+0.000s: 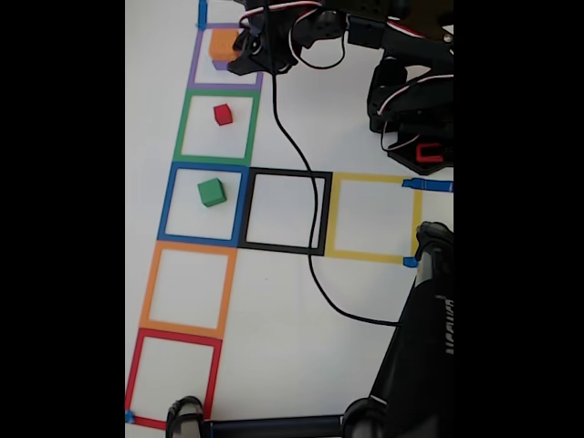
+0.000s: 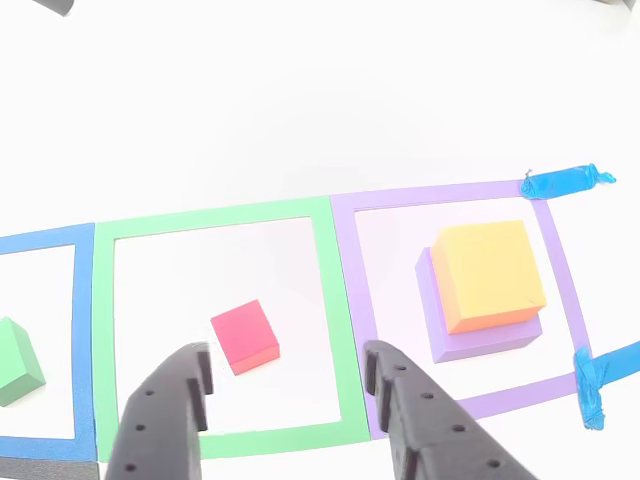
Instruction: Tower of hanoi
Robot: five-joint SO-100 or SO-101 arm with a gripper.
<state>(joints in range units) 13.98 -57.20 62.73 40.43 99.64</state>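
In the other view, the tool (image 2: 285,385) comes in from the bottom edge with its two dark fingers (image 2: 165,425) spread well apart and nothing held between them. The left finger sits over the lower part of the green tape square (image 2: 225,215), and the right finger crosses the shared border between that square and the purple tape square (image 2: 450,190). Just to the right of the left fingertip, inside the green outline, the red cube (image 2: 244,336) rests on the white surface (image 2: 300,100), apart from both fingers. At the left edge, inside the blue tape square (image 2: 82,330), part of the green cube (image 2: 18,360) shows. To the right, inside the purple outline, the orange cube (image 2: 490,275) sits on top of the purple cube (image 2: 475,335), shifted toward its far right corner so a strip of purple shows along the left and near sides. Strips of blue tape (image 2: 565,182) mark the right corners of that square.

In the fixed view, a black stand (image 1: 411,365) fills the lower right. Going up the left column, the red tape square (image 1: 173,379) and the orange tape square (image 1: 187,287) hold no cubes, then comes the blue square with the green cube (image 1: 212,192), the green square with the red cube (image 1: 223,114), and at the top the purple square with the orange cube (image 1: 223,44) beside the arm (image 1: 401,55). A black tape square (image 1: 285,212) and a yellow tape square (image 1: 374,217) lie to the right of the blue one, and a black cable (image 1: 315,228) runs across the black square.
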